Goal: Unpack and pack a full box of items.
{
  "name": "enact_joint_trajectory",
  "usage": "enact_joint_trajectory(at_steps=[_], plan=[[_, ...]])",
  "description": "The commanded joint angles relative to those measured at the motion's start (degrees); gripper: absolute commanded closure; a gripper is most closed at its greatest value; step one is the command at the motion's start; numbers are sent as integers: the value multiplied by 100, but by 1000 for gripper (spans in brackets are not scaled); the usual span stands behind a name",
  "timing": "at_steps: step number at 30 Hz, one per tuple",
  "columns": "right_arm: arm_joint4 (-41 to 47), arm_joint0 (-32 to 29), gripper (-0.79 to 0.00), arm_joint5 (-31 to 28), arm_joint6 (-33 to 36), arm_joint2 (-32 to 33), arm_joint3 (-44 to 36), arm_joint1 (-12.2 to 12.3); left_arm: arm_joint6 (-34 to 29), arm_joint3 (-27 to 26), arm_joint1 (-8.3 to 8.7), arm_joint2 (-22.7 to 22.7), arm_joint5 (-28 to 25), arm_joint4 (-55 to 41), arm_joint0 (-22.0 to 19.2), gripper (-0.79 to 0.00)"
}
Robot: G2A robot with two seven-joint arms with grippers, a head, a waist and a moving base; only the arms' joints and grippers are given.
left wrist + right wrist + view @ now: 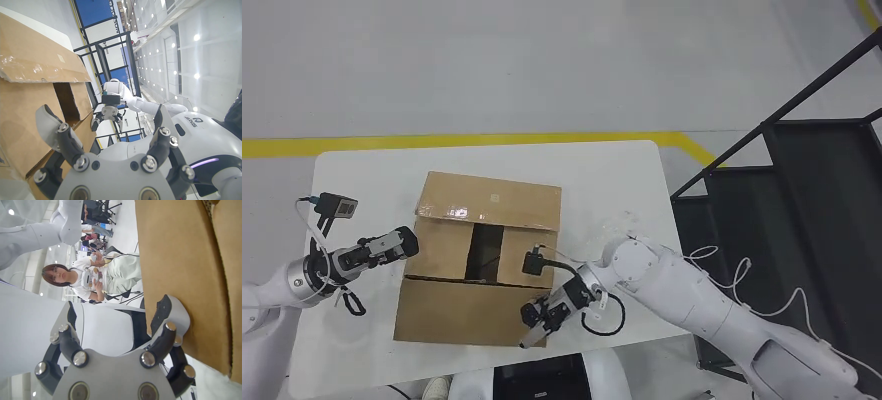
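The box (479,300) sits mid-worktop (362,180), its long axis running 9 to 3 in the top view. Its side flaps are folded in but not shut, and a dark slot (485,250) lies open at the centre. What matters to me is which arm is better placed to lift a flap. The left fingers (47,117) sit at the box's 9 o'clock side, level with the slot and pointing toward 3, so the box lies straight ahead of them. One of them is at the cardboard edge, though I cannot tell whether it touches. The right fingers (175,311) are at the box's near corner, around 5 o'clock, pointing roughly toward 7. Both pairs are spread wide and grip nothing. One right finger lies flat against the cardboard and the other hangs free off the box. I judge the unpacking barely begun, with the side flaps not yet opened. The left arm looks nearer the slot, so I would work the flap from that side first.
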Motion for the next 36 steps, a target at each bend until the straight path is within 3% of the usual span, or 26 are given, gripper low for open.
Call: enact_joint_trajectory(at_steps=[1, 16, 23, 25, 31, 36], plan=[[-587, -105, -785, 235, -281, 42, -223, 41, 0, 0, 0, 0, 0, 0, 0, -785], [-2585, -553, -785, 1328, -1722, 202, -853, 132, 0, 0, 0, 0, 0, 0, 0, -785], [-2643, -741, -785, 1514, -1806, 525, -981, 222, 0, 0, 0, 0, 0, 0, 0, -785], [-2467, -818, -785, 1446, -1621, 591, -1057, 252, 0, 0, 0, 0, 0, 0, 0, -785], [-772, -908, -785, 828, -634, 965, -1054, 348, 0, 0, 0, 0, 0, 0, 0, -785], [356, -826, -785, 592, -809, 1440, -780, 371, 0, 0, 0, 0, 0, 0, 0, -785]])
